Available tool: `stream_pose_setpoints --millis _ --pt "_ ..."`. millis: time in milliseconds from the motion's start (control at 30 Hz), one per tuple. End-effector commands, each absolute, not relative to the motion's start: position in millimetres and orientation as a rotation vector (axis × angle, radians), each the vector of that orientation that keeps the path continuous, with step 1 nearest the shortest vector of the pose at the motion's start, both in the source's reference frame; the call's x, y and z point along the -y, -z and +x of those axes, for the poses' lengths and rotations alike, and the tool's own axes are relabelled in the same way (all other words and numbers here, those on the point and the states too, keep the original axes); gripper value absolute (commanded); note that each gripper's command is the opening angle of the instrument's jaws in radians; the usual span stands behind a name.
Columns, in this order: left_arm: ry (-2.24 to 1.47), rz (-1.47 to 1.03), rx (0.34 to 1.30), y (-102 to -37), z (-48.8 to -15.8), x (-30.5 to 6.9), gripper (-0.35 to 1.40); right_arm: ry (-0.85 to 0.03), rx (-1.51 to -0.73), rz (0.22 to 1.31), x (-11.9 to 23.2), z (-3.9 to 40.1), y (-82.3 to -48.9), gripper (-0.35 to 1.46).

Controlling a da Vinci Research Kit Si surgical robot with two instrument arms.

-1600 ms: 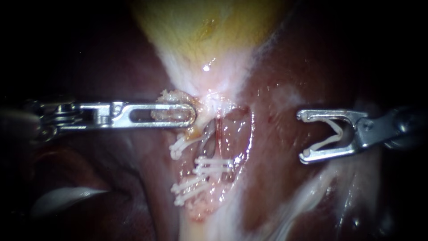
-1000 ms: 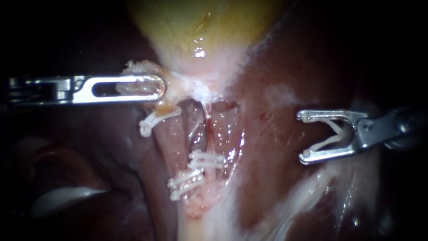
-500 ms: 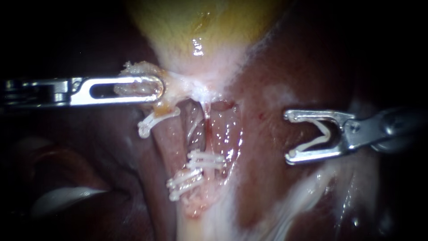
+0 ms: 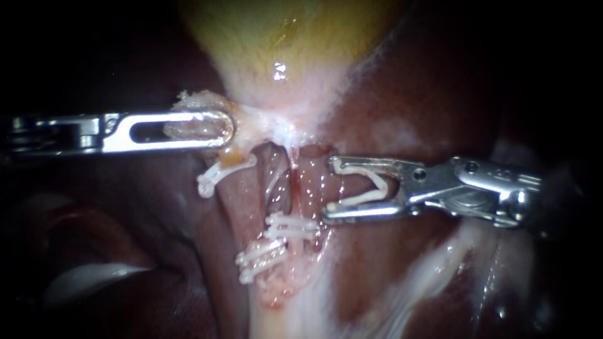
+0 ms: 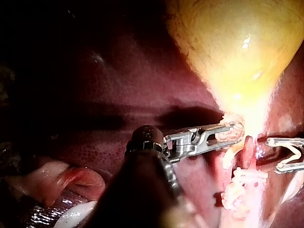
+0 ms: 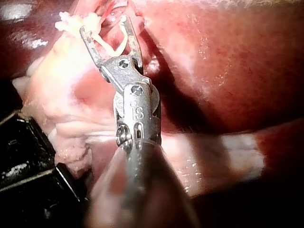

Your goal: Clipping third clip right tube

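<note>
The endoscope view alone shows both tubes side by side. The right tube (image 4: 293, 181) is a thin red strand running from the neck of the gallbladder (image 4: 282, 37) toward the near side, where two closed clips (image 4: 292, 225), white and straight, lie across it. The left tube (image 4: 242, 194) is broader and pink and carries three more white clips. The right instrument (image 4: 329, 187) enters from the right. Its jaws stand wide and hold an open clip (image 4: 370, 188), a white V seated against both jaws. The jaw tips lie just right of the right tube, not around it, and the near tip is just beside the closed clips. The left instrument (image 4: 223, 129) has slotted jaws of polished steel, clamped on a whitish, crumbly tissue tag (image 4: 188, 98) at the gallbladder's neck. The left wrist view adds the gallbladder's broad, glossy yellow body and the dark maroon liver (image 5: 118, 85) around it, with only the right instrument's tips visible. The right wrist view shows that instrument's hinge screws and the open clip's bend close up, with a black edge (image 6: 28, 161) beside pale, lumpy tissue. The tubes cannot be told apart there.
</note>
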State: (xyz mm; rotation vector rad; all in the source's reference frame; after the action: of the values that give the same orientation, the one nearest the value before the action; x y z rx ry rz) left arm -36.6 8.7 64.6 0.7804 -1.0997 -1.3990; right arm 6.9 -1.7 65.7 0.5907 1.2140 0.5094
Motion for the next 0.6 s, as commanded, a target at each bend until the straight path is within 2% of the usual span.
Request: stream_pose_setpoints --millis 33,333,600 --pt "1.398 0.781 1.1 -64.5 -36.6 -8.7 -0.35 -0.522 -1.211 0.606 1.8 7.4 -66.2 0.49" --pt "1.398 0.782 1.1 -64.4 -36.8 -8.6 -0.35 -0.55 -1.192 0.638 2.7 9.6 -70.1 0.49" --pt "1.396 0.785 1.1 -64.3 -36.9 -8.6 -0.35 -0.545 -1.197 0.665 2.9 11.7 -71.2 0.49"
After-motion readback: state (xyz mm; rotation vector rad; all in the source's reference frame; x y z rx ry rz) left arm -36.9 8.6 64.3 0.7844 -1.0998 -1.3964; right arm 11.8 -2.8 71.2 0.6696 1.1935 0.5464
